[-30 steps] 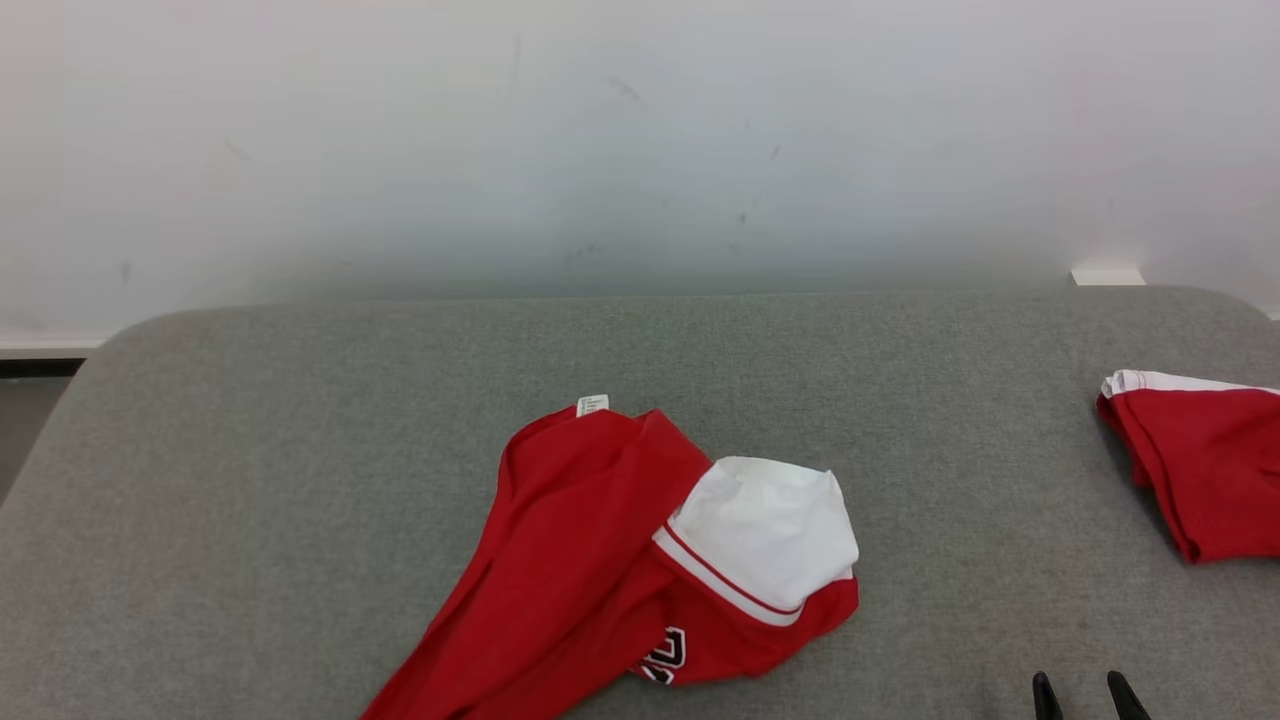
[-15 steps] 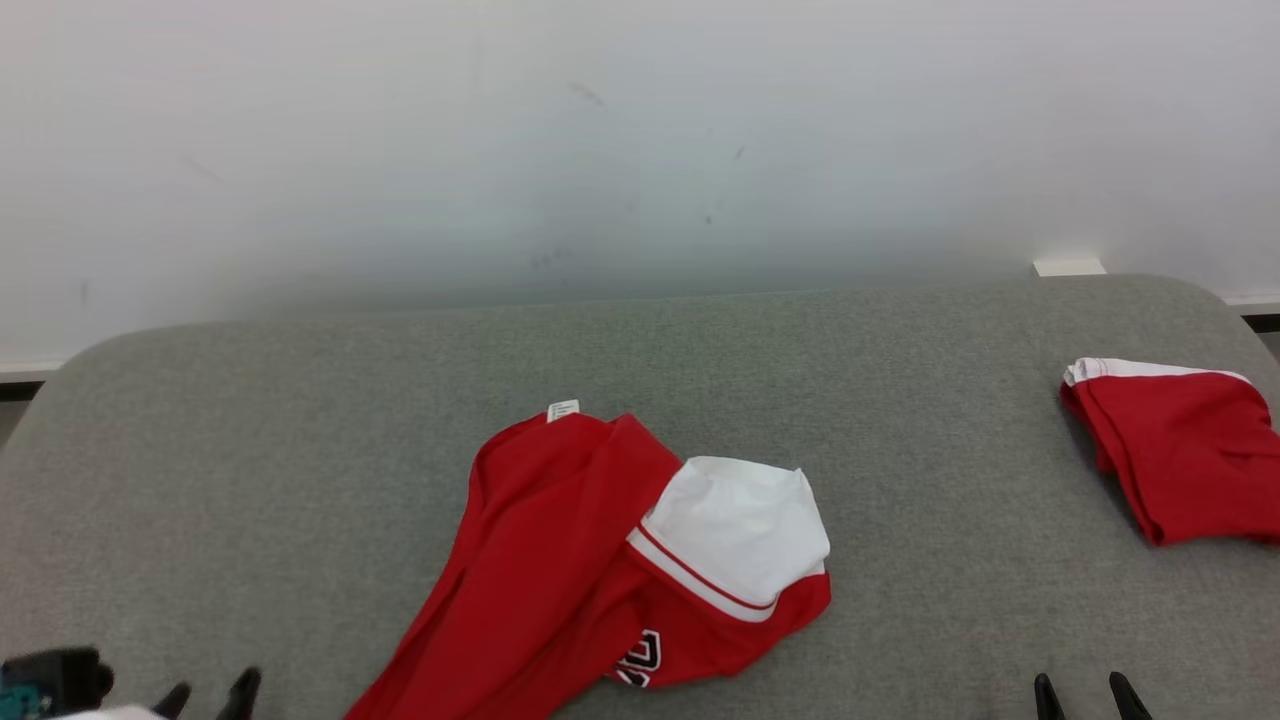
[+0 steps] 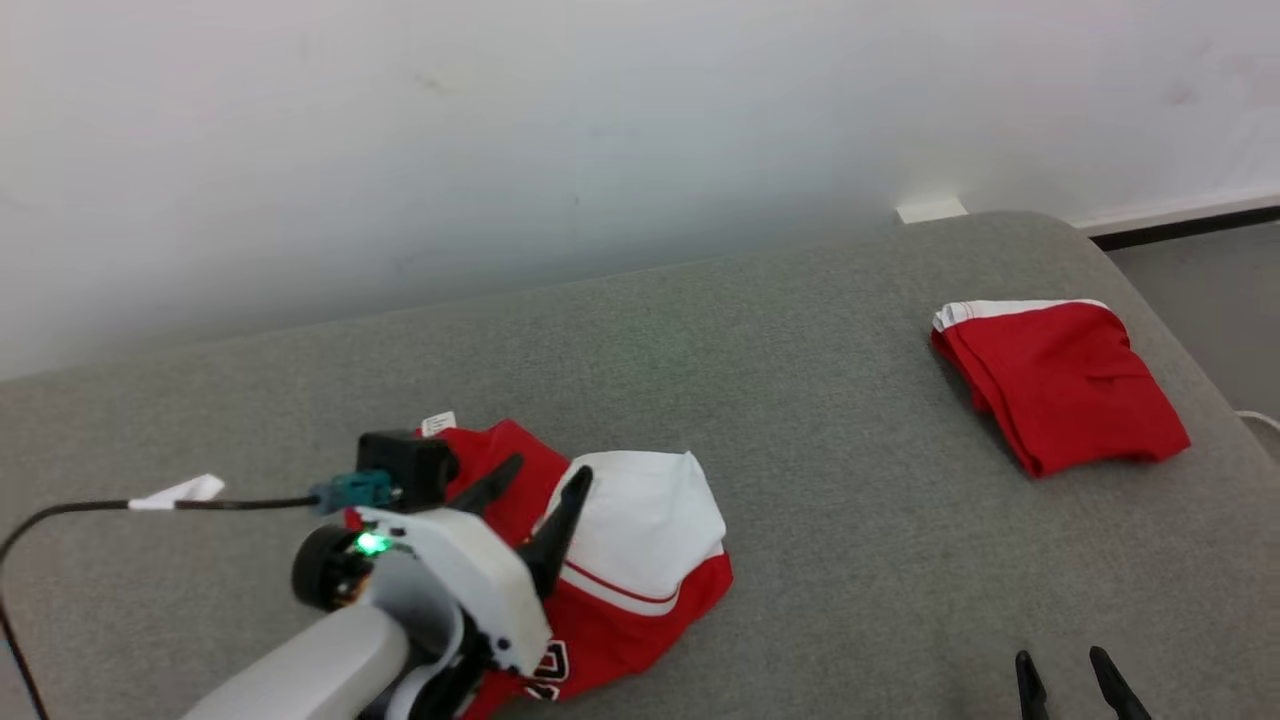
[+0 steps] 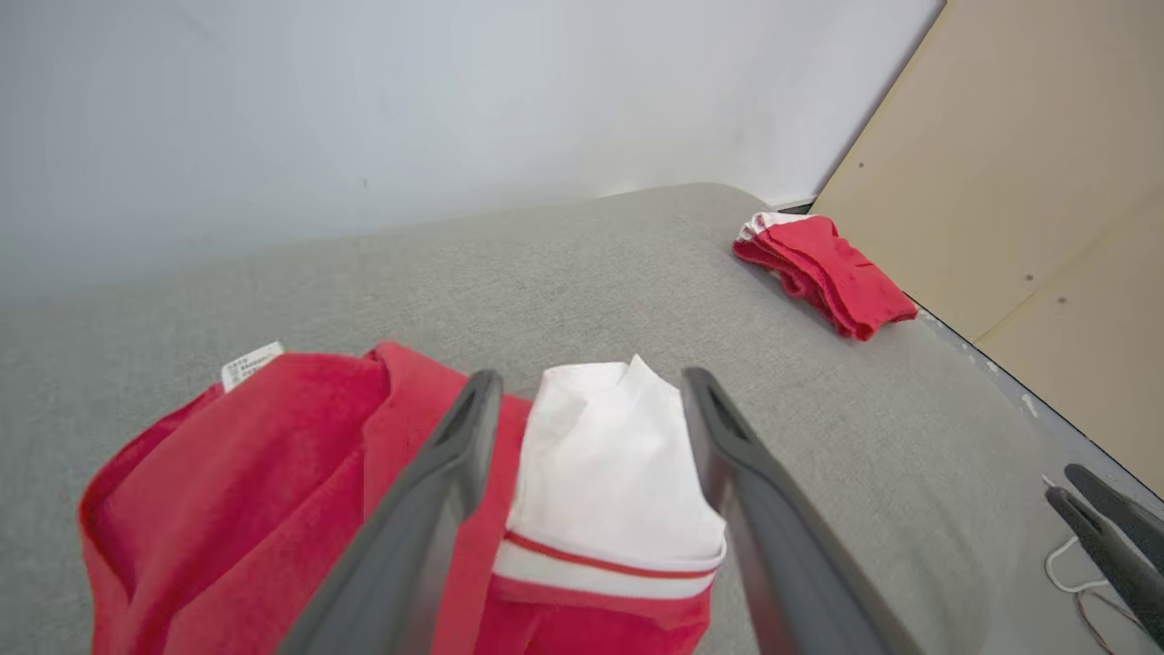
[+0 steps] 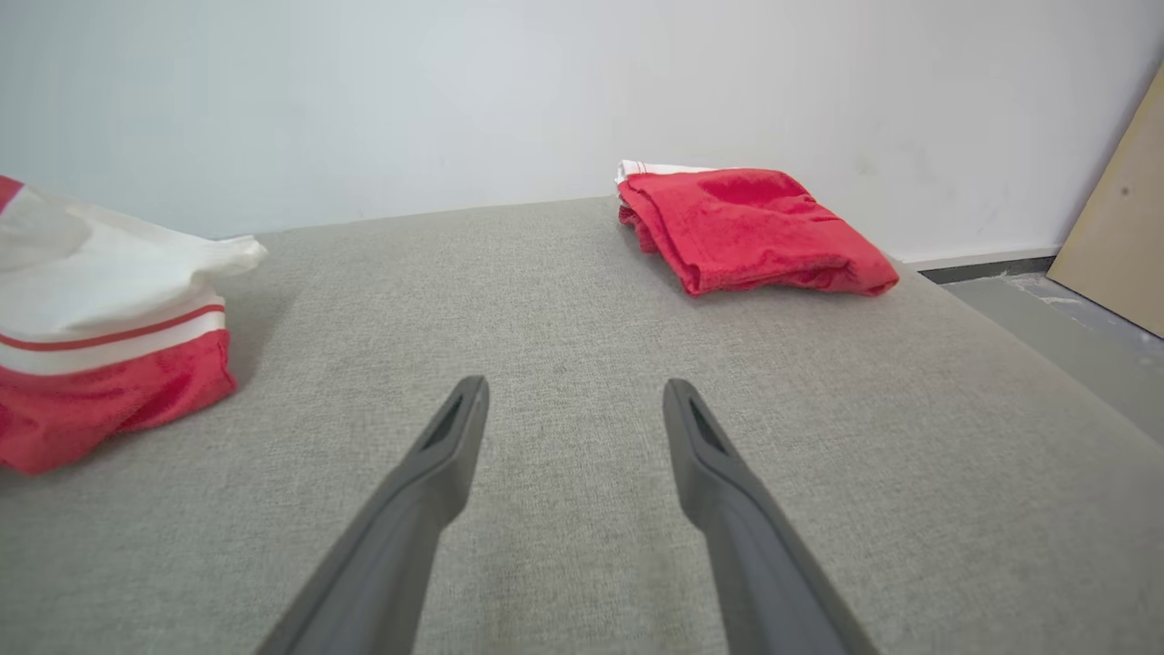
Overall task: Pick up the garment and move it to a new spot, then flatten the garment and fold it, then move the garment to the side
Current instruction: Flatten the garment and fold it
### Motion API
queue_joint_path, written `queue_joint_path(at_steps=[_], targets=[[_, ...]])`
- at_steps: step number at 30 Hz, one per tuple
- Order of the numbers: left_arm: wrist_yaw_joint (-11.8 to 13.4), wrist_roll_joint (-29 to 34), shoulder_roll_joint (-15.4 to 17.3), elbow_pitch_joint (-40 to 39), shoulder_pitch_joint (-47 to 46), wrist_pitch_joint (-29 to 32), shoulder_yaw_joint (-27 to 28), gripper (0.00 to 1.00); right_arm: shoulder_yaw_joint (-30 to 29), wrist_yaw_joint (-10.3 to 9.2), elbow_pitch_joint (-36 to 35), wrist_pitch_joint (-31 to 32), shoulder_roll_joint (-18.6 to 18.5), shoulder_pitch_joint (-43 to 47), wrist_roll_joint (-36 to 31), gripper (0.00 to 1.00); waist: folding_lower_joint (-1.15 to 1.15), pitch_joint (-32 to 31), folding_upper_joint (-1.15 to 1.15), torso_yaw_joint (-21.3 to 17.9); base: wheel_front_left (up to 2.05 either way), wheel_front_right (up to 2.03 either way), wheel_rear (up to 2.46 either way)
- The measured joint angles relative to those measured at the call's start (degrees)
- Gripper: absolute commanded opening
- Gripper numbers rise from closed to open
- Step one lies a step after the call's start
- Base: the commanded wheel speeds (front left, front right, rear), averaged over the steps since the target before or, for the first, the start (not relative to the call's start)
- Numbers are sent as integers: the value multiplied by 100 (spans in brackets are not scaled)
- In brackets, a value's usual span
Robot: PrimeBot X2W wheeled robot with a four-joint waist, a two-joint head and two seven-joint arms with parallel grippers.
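And there it was: the left end effector (image 3: 549, 470) hung over the crumpled red jersey (image 3: 640, 560), fingers spread wide apart and gripping nothing. In its wrist view the two dark fingers (image 4: 427, 509) framed the jersey's white sleeve panel (image 4: 609, 464), though whether they touched the cloth could not be told. The jersey lay in a heap on the grey fabric-covered worktop (image 3: 800, 480), down at 7 o'clock in the head view, with its small white label (image 3: 438, 424) poking out at the heap's 11 o'clock edge and a bit of black-and-white number print showing near its 6 o'clock end. A green light (image 3: 372, 543) glowed on the left wrist, and a black cable (image 3: 100, 505) with a white tag (image 3: 180, 490) trailed off toward 9 o'clock. Over at 5 o'clock, the right end effector (image 3: 1060, 660) sat low above bare worktop, its fingers parted too and empty, well apart from the jersey. Out at 2 o'clock, a second red garment (image 3: 1065, 385) rested neatly folded, a white edge showing along its far side, near the worktop's rounded corner. A pale wall (image 3: 600, 120) ran behind it all.
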Motion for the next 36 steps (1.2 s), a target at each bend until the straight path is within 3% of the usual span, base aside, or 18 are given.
queue_joint_path(at_steps=[5, 8, 12, 19, 20, 21, 23, 29, 36], targets=[[-64, 280, -821, 989, -528, 51, -321, 100, 47, 0, -4, -1, 7, -90, 13, 100, 0, 166, 0, -286, 0, 0, 0], [75, 400, -956, 1610, -664, 64, -374, 100, 36, 0, -9, 0, 12, -89, 15, 100, 0, 230, 0, -420, 0, 0, 0], [68, 459, -1036, 2049, -766, 45, -415, 100, -19, 0, -16, 0, 11, -81, 15, 100, 0, 274, 0, -450, 0, 0, 0], [-234, 397, -1172, 2357, -786, 87, -497, 100, -15, 0, -13, 0, 14, -86, 10, 100, 0, 270, 0, -324, 0, 0, 0], [-267, 389, -1209, 2402, -786, 87, -506, 83, -3, 0, -13, 0, 16, -91, 9, 100, 0, 267, 0, -311, 0, 0, 0], [-299, 388, -1248, 2452, -786, 86, -527, 46, 8, 0, -10, 0, 18, -92, 9, 100, 0, 262, 0, -301, 0, 0, 0], [-356, 389, -1310, 2553, -789, 51, -558, 0, 24, 0, -9, 0, 20, -95, 10, 100, 0, 259, 0, -286, 0, 0, 0], [-523, 453, -1447, 2480, -809, -313, -604, 0, 1, 0, -4, 0, 24, -85, 10, 100, 0, 229, 0, -249, 0, 0, 0], [-624, 595, -1251, 1339, -286, -650, -845, 0, -126, 0, -12, 0, 25, 43, 10, 100, 0, 178, 0, -151, 0, 0, 0]])
